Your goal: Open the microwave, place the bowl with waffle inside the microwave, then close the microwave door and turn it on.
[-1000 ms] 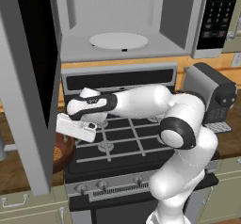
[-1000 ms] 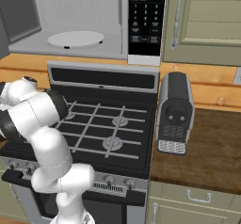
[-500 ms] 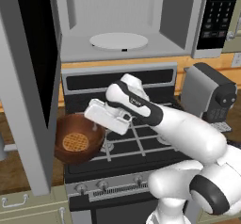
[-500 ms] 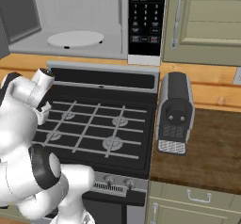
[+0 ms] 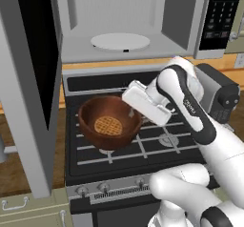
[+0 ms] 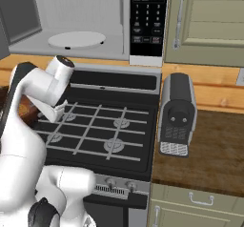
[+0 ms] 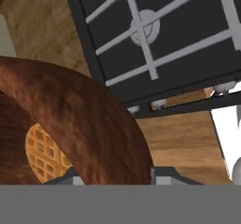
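While carrying the round reddish-brown wooden bowl (image 5: 110, 121) — golden grid-patterned waffle (image 5: 108, 125) inside, gripper (image 5: 131, 108) pinching its rim — arm is needing lift toward the open silver-grey microwave (image 5: 119, 25) above.

Stove, wooden counter and microwave floor

A black gas stove (image 6: 102, 130) with grey grates sits between stretches of brown wooden counter (image 6: 209, 159); a small grey coffee machine (image 6: 177, 114) stands on the counter just beside the stove's right edge. Above, the open microwave (image 5: 126, 16) carries a white turntable plate (image 5: 120, 41) on its pale floor.
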Robot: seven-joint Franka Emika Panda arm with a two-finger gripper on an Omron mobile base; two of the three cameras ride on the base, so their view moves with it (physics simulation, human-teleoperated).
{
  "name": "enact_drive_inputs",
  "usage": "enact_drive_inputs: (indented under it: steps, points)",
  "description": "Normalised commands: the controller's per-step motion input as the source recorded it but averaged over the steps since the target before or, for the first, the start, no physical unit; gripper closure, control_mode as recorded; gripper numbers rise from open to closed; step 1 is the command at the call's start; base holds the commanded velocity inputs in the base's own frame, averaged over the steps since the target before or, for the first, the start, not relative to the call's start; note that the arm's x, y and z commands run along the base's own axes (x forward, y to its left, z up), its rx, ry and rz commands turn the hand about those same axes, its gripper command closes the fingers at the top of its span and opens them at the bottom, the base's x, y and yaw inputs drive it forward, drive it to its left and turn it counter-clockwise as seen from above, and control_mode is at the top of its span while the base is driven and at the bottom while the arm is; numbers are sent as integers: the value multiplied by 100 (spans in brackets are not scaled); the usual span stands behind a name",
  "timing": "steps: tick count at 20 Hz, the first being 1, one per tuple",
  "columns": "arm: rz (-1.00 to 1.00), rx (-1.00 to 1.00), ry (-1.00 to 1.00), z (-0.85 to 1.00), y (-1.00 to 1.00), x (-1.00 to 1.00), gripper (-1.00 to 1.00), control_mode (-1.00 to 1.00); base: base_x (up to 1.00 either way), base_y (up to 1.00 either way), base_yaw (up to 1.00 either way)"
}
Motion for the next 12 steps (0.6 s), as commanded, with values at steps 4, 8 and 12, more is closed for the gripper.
enact_drive_inputs:
  steps: [4, 8, 12]
  points:
    - [-15, 0, 0, 100, -81, -53, 100, -100, 0, 0, 0]
    - [-18, 0, 0, 100, -66, -31, 100, -100, 0, 0, 0]
    - [-24, 0, -5, 100, -30, 6, 100, -100, 0, 0, 0]
